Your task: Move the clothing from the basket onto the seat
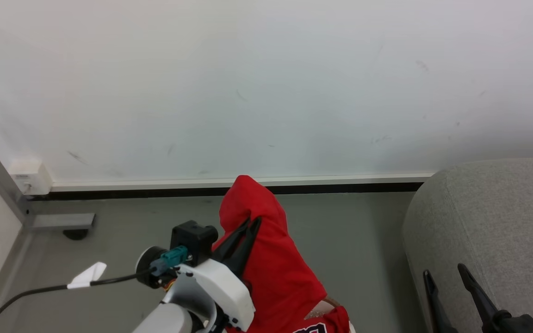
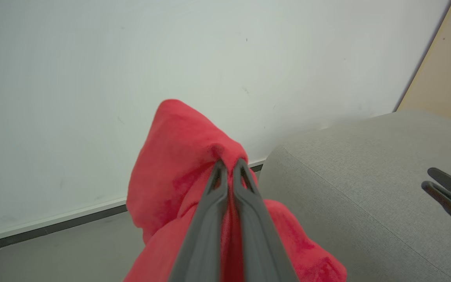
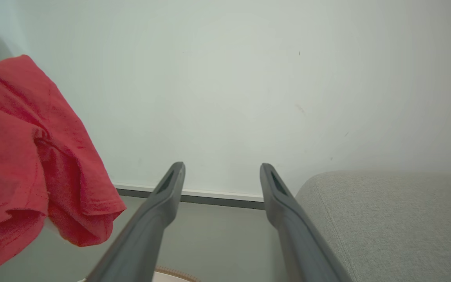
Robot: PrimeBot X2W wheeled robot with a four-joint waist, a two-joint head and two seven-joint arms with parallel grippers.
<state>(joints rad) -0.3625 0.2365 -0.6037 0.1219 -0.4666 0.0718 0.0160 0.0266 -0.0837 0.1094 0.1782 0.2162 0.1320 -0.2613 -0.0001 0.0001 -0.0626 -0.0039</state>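
1. Head view: Nearest the lens, the white wrist of the left arm rises from the bottom edge. Its left gripper is clamped, both fingers together, on one red garment. The plain red cloth peaks above the fingertips and hangs in folds over the grey floor, well left of the single grey seat and not touching it. At the bottom edge a strip of lettered cloth, red with navy and white, lies by a sliver of the basket's tan rim; whether it is a second garment cannot be told. The right gripper shows two dark fingers spread apart beside the seat's edge, holding nothing. One black cable hangs from the left wrist.

2. Left wrist view: The left gripper's two fingers meet on a pinch of the red garment, which drapes down either side of them. The seat, light grey weave with a rounded corner, sits just beside the cloth. The right gripper enters at the right edge.

3. Right wrist view: The right gripper's two fingers stand wide apart, with only the white wall behind their tips. The red garment hangs at left, the seat at right. One curve of the basket rim shows below.
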